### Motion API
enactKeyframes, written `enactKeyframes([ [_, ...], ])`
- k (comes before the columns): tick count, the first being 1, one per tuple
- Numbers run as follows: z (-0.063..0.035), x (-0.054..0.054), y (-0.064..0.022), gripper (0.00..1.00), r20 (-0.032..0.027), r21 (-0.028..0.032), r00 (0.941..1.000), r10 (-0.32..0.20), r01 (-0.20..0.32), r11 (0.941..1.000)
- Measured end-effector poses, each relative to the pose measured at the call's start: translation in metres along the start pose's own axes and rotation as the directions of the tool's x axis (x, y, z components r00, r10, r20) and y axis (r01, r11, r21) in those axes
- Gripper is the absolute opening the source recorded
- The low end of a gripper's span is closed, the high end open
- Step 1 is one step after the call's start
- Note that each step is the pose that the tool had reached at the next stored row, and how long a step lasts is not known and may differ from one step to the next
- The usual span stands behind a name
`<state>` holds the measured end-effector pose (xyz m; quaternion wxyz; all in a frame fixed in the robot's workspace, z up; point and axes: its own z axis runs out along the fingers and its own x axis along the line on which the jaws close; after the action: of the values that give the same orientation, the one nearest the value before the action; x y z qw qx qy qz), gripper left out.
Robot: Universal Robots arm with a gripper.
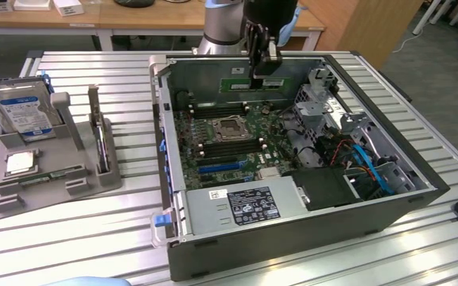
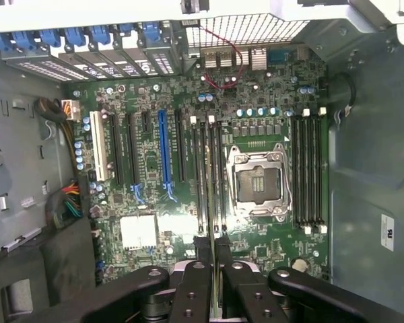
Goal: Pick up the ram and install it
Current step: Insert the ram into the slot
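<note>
The ram (image 1: 247,84), a long green stick, hangs level above the far side of the open computer case (image 1: 420,199). My gripper (image 1: 266,74) is shut on its upper edge. In the wrist view the fingers (image 2: 200,266) press together on the ram's thin edge (image 2: 213,252), above the motherboard (image 2: 155,202). Long dark memory slots (image 2: 209,175) run straight ahead of the fingers, beside the open CPU socket (image 2: 259,182). More slots (image 2: 308,171) lie on the socket's other side. The stick is well clear of the board.
A grey holder tray (image 1: 93,179) stands at the exterior view's left with a hard drive (image 1: 22,113) upright and a square silver chip (image 1: 21,162). Inside the case are the power supply (image 1: 245,205), drive cages (image 1: 324,101) and blue cables (image 1: 368,164).
</note>
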<state>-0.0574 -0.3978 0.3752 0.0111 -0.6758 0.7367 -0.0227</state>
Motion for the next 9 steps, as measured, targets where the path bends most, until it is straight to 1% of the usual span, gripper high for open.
enactKeyframes([
  [9,0.0126,0.000,0.0006,0.13,-0.0062,0.0005,1.0000,-0.001,0.001,1.0000],
])
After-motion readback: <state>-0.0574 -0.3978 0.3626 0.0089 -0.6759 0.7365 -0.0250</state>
